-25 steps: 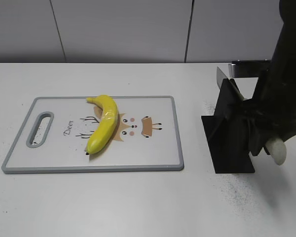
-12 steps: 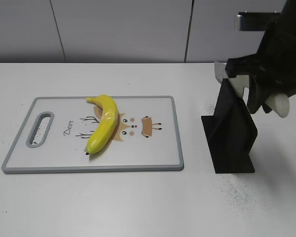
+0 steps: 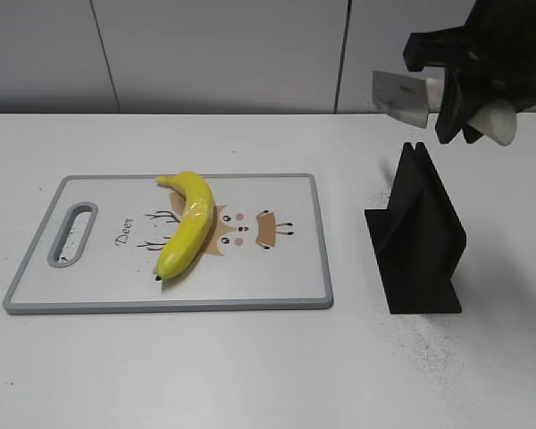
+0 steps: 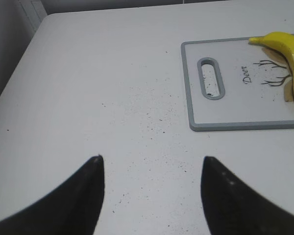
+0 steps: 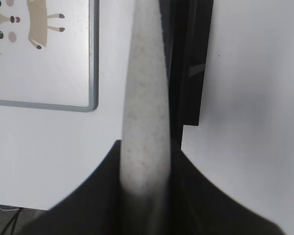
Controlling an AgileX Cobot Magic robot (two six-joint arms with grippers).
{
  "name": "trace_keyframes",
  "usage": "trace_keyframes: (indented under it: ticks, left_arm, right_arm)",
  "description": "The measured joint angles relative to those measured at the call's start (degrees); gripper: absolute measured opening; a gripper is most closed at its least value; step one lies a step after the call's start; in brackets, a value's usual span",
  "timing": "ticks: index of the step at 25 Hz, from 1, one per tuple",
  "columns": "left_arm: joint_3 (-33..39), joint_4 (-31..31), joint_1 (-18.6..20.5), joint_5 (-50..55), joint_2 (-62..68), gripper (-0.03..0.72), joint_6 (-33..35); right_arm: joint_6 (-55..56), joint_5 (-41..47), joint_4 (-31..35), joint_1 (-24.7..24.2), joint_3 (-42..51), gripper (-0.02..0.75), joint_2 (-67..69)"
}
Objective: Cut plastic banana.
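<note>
The yellow plastic banana (image 3: 188, 223) lies on a white, grey-rimmed cutting board (image 3: 277, 286) at the left centre of the table; it also shows at the right edge of the left wrist view (image 4: 289, 54). My right gripper (image 3: 469, 85) is shut on the pale handle (image 5: 144, 112) of a knife, whose metal blade (image 3: 400, 96) sticks out to the left, lifted clear above the black knife stand (image 3: 420, 241). My left gripper (image 4: 152, 166) is open and empty over bare table, well left of the board (image 4: 193, 105).
The black knife stand is to the right of the board and also shows in the right wrist view (image 5: 188, 58), under the handle. The board has a handle slot (image 3: 74, 234) at its left end. A grey wall runs behind the table.
My right gripper has risen with the knife, pulling it up out of the black stand until the blade is clear above it. The banana and board have not moved.
</note>
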Motion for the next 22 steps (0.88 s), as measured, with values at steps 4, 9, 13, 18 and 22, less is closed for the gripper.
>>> trace_keyframes:
  ticks: [4, 9, 13, 18, 22]
  left_arm:
    - [0.0, 0.0, 0.0, 0.0, 0.0, 0.578, 0.0]
    - [0.0, 0.0, 0.0, 0.0, 0.0, 0.572, 0.0]
    - [0.0, 0.0, 0.0, 0.0, 0.0, 0.545, 0.0]
    - [0.0, 0.0, 0.0, 0.0, 0.0, 0.513, 0.0]
    - [-0.4, 0.0, 0.0, 0.1, 0.8, 0.506, 1.9]
  right_arm:
    - [0.0, 0.0, -2.5, 0.0, -0.2, 0.164, -1.4]
    - [-0.1, 0.0, -5.4, 0.0, -0.4, 0.164, -5.2]
    - [-3.4, 0.1, -6.2, 0.0, -2.2, 0.164, -7.0]
    - [-13.6, 0.1, -5.6, 0.0, -5.8, 0.164, -7.3]
    - [-22.9, 0.2, -4.5, 0.0, -7.1, 0.164, -7.3]
